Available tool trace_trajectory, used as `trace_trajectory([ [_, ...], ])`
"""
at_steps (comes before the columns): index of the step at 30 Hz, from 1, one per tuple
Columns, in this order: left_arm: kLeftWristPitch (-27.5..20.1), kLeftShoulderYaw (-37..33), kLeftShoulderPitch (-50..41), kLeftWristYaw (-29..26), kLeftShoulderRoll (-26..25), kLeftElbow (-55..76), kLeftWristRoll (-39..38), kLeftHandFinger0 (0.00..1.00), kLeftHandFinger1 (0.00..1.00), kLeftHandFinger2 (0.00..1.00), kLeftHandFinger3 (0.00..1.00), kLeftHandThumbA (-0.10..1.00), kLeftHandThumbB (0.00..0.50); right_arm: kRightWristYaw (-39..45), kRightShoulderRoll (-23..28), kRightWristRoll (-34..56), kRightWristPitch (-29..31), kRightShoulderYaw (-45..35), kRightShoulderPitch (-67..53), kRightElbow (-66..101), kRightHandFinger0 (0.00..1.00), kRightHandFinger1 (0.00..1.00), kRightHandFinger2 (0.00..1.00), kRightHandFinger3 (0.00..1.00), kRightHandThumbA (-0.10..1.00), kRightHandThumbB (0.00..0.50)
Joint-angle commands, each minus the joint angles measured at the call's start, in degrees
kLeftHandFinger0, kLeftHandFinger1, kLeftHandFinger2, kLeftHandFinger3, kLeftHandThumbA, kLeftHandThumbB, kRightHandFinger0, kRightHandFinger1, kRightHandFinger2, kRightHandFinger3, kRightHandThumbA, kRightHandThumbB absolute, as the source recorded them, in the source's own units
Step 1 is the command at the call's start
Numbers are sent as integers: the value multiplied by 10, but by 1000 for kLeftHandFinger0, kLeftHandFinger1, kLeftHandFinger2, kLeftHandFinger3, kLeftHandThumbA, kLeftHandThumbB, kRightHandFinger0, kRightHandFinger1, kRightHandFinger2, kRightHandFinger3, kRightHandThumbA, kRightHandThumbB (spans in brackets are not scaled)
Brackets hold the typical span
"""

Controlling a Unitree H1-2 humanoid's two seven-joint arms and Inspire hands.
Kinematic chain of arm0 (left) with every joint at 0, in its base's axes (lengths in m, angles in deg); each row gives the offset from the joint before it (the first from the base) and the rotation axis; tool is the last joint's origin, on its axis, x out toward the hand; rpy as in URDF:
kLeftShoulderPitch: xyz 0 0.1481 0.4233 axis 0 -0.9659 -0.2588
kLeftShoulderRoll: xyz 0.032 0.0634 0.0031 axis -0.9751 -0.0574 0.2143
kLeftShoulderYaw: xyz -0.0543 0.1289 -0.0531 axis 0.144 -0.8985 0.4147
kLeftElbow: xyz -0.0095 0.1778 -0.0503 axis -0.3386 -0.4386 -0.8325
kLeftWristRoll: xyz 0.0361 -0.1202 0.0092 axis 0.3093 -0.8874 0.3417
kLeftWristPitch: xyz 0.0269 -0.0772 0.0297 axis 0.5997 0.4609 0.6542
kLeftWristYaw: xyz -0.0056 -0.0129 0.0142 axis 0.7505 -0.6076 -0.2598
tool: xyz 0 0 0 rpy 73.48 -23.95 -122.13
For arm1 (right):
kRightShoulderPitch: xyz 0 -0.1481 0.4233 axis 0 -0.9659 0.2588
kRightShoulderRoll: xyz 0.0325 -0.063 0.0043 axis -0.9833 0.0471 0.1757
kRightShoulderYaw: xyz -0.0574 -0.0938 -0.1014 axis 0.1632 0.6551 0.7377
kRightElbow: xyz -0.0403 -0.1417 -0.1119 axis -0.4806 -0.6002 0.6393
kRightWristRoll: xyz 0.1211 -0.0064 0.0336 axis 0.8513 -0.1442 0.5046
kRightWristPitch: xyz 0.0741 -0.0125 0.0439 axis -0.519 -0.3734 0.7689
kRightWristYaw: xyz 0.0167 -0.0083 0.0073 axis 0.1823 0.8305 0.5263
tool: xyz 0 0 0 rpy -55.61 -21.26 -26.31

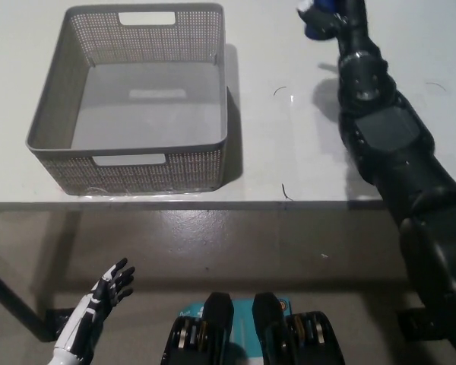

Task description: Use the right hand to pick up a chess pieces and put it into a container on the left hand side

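Note:
My black right hand (336, 17) is raised near the picture's top edge, right of the basket, shut on a blue chess piece (315, 19) that shows partly at its left side. The rest of the piece is hidden by the hand and the frame's edge. The grey mesh basket (52, 114) stands on the white table at the left, with nothing inside it. My white left hand (110, 283) rests low at the lower left, below the table edge, fingers apart and holding nothing.
The white table (289, 152) carries a few thin dark marks (284, 190) near its front edge. Grey floor lies below the table edge.

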Motion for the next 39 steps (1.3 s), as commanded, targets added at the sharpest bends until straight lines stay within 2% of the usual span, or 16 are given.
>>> trace_trajectory([
  [1, -9, 7, 8, 6, -10, 11, -11, 1000, 1000, 1000, 1000, 1000, 310, -11, -29, -12, 11, 11, 71, 35, 0, 290, 697, 786, -100, 130],
  [3, -4, 7, 9, 6, -12, 14, -11, 1000, 1000, 1000, 1000, 1000, 315, -8, -48, -13, 14, 17, 89, 22, 0, 325, 792, 865, -100, 117],
  [4, -3, 7, 10, 7, -12, 14, -14, 1000, 1000, 1000, 1000, 1000, 315, -7, -56, -13, 21, 19, 97, 12, 0, 350, 797, 859, -100, 116],
  [5, -6, 7, 11, 8, -12, 12, -14, 1000, 1000, 1000, 1000, 1000, 310, -17, -65, -23, 23, 28, 103, 2, 0, 358, 791, 842, -100, 127],
  [6, -8, 7, 10, 8, -12, 11, -14, 1000, 1000, 1000, 1000, 1000, 304, -17, -72, -26, 32, 33, 107, -6, 0, 357, 783, 821, -100, 111],
  [9, -9, 6, 12, 7, -11, 10, -11, 1000, 1000, 1000, 1000, 1000, 281, -19, -97, -35, 45, 50, 121, -30, 0, 317, 709, 709, -100, 141],
  [12, -13, 3, 11, 10, -12, 8, -7, 1000, 1000, 1000, 1000, 1000, 268, -16, -126, -28, 42, 54, 129, -48, 0, 263, 660, 673, -100, 160],
  [15, -18, 2, 15, 10, -12, 2, -4, 1000, 1000, 1000, 1000, 1000, 280, -3, -139, -22, 45, 52, 128, -55, 0, 261, 682, 710, -100, 155],
  [16, -18, 2, 16, 11, -13, 4, -4, 1000, 1000, 1000, 1000, 1000, 277, -4, -146, -21, 36, 51, 129, -60, 0, 252, 669, 622, -100, 162],
  [18, -17, 1, 19, 11, -14, 4, -4, 1000, 1000, 1000, 1000, 1000, 272, -7, -157, -25, 34, 55, 128, -66, 0, 258, 664, 580, -100, 142],
  [19, -15, 1, 20, 12, -15, 5, -5, 1000, 1000, 1000, 1000, 1000, 267, -8, -160, -31, 38, 61, 126, -70, 0, 276, 688, 599, -100, 142],
  [21, -17, 0, 20, 16, -16, 4, -8, 1000, 1000, 1000, 1000, 1000, 263, -5, -165, -35, 34, 67, 122, -76, 0, 341, 777, 755, -100, 128],
  [26, -12, -2, 21, 12, -16, 9, -2, 1000, 1000, 1000, 1000, 1000, 285, -9, -179, -40, 13, 77, 111, -90, 0, 335, 776, 777, -100, 137],
  [31, -12, -3, 25, 12, -17, 7, -3, 1000, 1000, 1000, 1000, 1000, 295, -2, -184, -41, 7, 83, 94, -97, 0, 359, 769, 823, -100, 100],
  [36, -4, -4, 26, 16, -19, 12, -5, 1000, 1000, 1000, 1000, 1000, 325, 8, -182, -43, -15, 89, 81, -103, 0, 403, 770, 821, -100, 114],
  [39, 1, -6, 25, 17, -20, 18, -4, 1000, 1000, 1000, 1000, 1000, 322, 13, -176, -51, -30, 98, 74, -105, 29, 460, 829, 855, -100, 143],
])
